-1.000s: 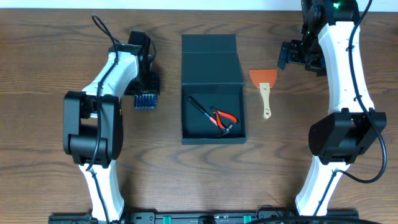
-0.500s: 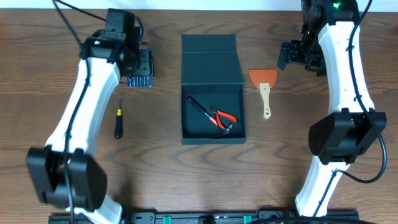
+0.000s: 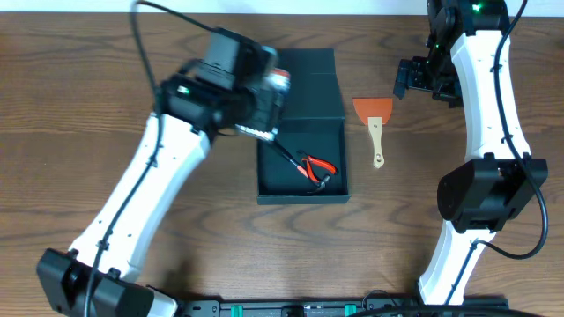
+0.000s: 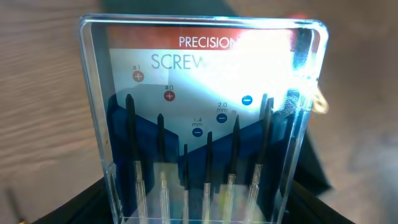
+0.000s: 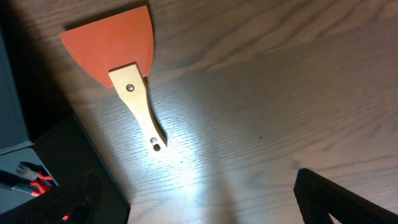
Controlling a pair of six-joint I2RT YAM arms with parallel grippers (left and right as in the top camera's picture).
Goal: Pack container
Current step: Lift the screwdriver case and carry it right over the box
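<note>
The container (image 3: 302,106) is a dark box lying open at mid-table, its flap lid folded back. Red-handled pliers (image 3: 315,165) lie inside it. My left gripper (image 3: 266,104) hovers over the container's back left edge, shut on the clear screwdriver-set case (image 4: 205,124). The case has a blue insert and several small drivers and fills the left wrist view. My right gripper (image 3: 412,79) hangs open and holds nothing, back right of an orange-bladed scraper (image 3: 374,123). The right wrist view shows the scraper (image 5: 127,68) on the wood and the container's corner (image 5: 43,149).
The left arm's white links (image 3: 132,202) slant across the table's left half and hide the wood beneath. The right arm (image 3: 485,114) stands along the right side. Bare wood lies between the scraper and the right arm.
The left arm has swung from the table's left side rightward to the container's left edge, carrying the screwdriver-set case. The right arm has not moved.
</note>
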